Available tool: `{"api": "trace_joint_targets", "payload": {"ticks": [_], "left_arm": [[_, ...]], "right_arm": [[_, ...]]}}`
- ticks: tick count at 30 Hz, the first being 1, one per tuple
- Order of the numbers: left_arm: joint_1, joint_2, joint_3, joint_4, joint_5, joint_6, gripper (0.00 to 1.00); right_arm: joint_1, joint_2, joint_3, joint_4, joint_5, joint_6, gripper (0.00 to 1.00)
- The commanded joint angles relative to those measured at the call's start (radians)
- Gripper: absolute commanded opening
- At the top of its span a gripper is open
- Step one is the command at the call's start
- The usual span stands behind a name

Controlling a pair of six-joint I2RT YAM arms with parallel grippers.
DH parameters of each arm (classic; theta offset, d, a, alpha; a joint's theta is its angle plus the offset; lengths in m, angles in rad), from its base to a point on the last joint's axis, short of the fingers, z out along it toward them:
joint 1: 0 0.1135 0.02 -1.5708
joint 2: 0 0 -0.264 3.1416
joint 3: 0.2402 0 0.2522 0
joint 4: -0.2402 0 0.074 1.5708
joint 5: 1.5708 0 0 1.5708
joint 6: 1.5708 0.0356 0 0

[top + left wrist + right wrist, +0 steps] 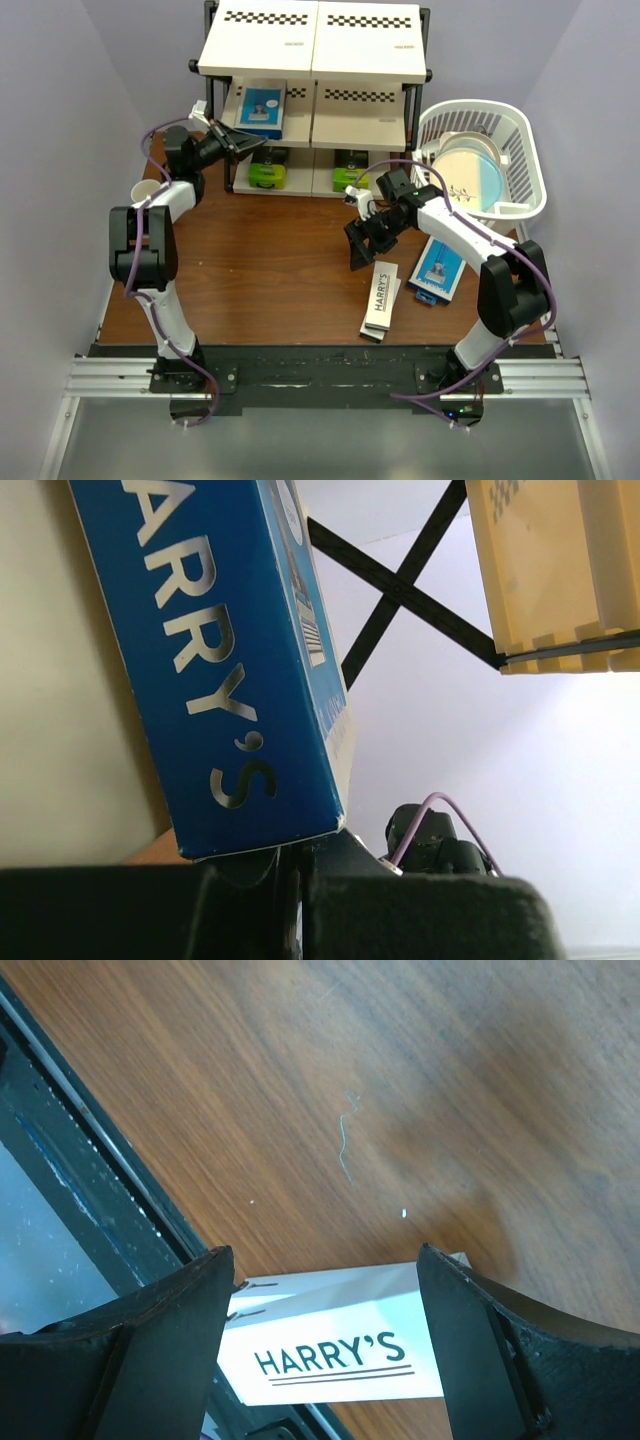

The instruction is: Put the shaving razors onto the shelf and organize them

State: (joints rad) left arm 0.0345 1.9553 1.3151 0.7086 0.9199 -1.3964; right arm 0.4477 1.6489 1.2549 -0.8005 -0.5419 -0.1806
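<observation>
The right claw (362,245), spread wide, hovers over the surface (270,270) just beyond the stacked white HARRY'S boxes (381,297), whose long axis runs near-to-far, far closer to it than to the left claw (245,143), pressed together beside a blue box (264,108) on the shelf (310,40).

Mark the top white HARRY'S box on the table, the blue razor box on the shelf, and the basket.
top white HARRY'S box (381,297): top view, on its lettering.
blue-and-white razor box (263,108): top view, its face centre.
white basket (476,104): top view, far rim.
</observation>
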Motion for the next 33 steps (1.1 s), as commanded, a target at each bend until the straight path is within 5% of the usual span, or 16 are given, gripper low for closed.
{"api": "trace_joint_targets", "payload": {"ticks": [1, 14, 21, 22, 24, 33], "left_arm": [[-0.011, -0.041, -0.002, -0.003, 0.037, 0.0, 0.0], [-0.01, 0.007, 0.058, -0.15, 0.005, -0.007, 0.03], [-0.008, -0.061, -0.017, -0.146, 0.02, -0.015, 0.34], [-0.004, -0.087, -0.028, -0.146, 0.023, -0.015, 0.46], [0.004, -0.123, -0.074, -0.127, 0.025, -0.006, 0.55], [0.081, -0.496, -0.442, -0.22, 0.033, 0.149, 0.77]], "right_arm": [[-0.003, 0.008, 0.052, 0.027, -0.023, 0.016, 0.78], [-0.004, 0.003, 0.048, 0.034, -0.018, 0.02, 0.78], [-0.004, -0.005, 0.038, 0.034, -0.02, 0.02, 0.78], [-0.003, -0.006, 0.044, 0.032, -0.018, 0.018, 0.78], [-0.004, -0.009, 0.054, 0.023, -0.007, 0.012, 0.78], [-0.026, -0.105, 0.045, -0.023, 0.147, -0.002, 0.81]]}}
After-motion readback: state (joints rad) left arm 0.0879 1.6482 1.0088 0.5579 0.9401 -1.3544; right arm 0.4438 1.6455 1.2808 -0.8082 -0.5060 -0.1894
